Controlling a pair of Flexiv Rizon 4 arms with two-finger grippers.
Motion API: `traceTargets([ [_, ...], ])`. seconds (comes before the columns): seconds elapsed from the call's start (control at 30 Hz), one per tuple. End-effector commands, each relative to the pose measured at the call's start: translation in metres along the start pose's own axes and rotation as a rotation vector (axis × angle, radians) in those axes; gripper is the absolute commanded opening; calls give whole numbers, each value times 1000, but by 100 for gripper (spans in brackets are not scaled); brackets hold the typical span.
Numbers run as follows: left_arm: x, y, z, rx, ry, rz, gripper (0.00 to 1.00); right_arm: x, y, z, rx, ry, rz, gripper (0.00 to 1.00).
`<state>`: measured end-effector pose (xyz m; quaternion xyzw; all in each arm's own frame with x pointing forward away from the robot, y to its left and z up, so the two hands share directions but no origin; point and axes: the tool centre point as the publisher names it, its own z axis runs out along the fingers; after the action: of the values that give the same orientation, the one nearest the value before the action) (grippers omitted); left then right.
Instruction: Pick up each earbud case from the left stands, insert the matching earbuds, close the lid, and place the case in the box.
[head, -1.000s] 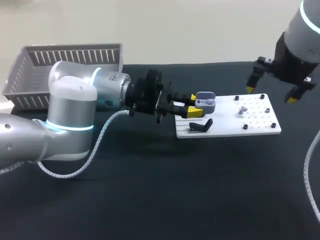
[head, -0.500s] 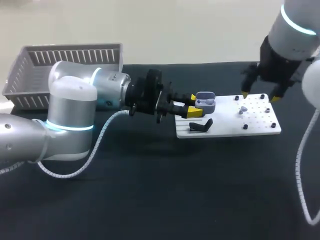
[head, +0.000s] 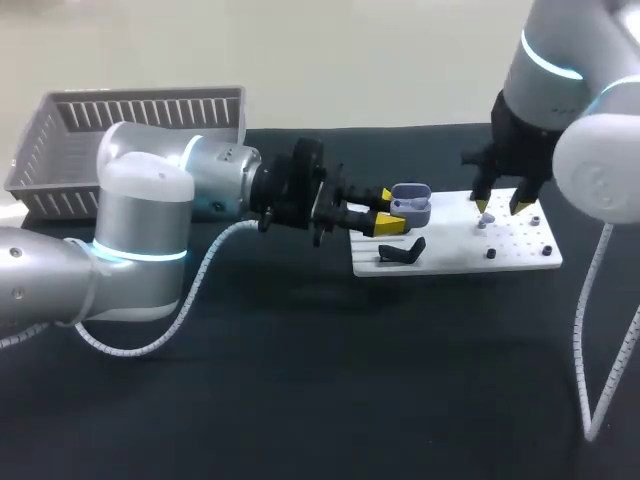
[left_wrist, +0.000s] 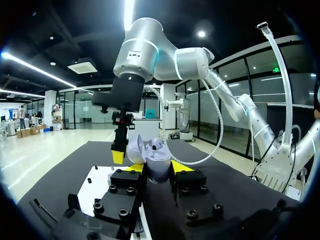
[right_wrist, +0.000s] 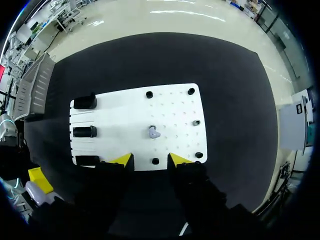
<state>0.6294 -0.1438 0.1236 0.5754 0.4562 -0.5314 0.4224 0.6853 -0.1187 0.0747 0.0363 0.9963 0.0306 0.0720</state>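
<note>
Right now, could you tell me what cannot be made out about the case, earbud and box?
Inside of the grey case: too small in head view; left fingers cover its sides in left wrist view.
Floor of the box: head view, hidden by its wall and the left arm.
The earbud: too small to tell which ear.

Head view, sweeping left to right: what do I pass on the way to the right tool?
In order: grey basket → left arm → left tool → grey earbud case in its grip → right tool above the white board.
</note>
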Motion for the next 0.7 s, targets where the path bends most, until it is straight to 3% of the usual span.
traceTargets([
  [0.03,1,0,0,-2,-1,1,0,-9,4,13,-3,23,-6,42],
  [0.7,1,0,0,-2,-1,1,0,-12,-4,40,-16,71,3,45],
])
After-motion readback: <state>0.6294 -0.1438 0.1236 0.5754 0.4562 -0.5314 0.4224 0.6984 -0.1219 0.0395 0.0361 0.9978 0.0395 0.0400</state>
